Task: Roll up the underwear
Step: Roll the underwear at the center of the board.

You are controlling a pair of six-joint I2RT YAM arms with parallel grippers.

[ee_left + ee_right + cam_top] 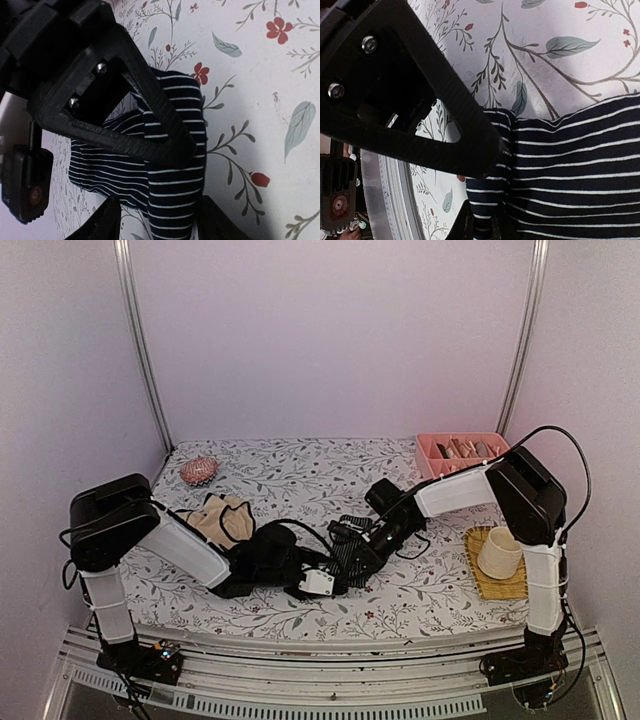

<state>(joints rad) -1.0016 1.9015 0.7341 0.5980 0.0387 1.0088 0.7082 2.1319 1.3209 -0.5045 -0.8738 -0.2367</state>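
The navy striped underwear lies at the middle of the table, between both grippers. My right gripper is shut on a narrow folded edge of this underwear. My left gripper stands open around a thicker fold of the same cloth. Its right finger touches the fold, and bare table shows between the fold and its left finger. The other gripper's black finger lies across the cloth just above. The beige underwear lies crumpled at the left, beside the left arm.
A reddish-pink lumpy ball sits at the back left. A pink tray with items stands at the back right. A cream cup rests on a yellow mat near the right arm. The table's metal front rail runs close by.
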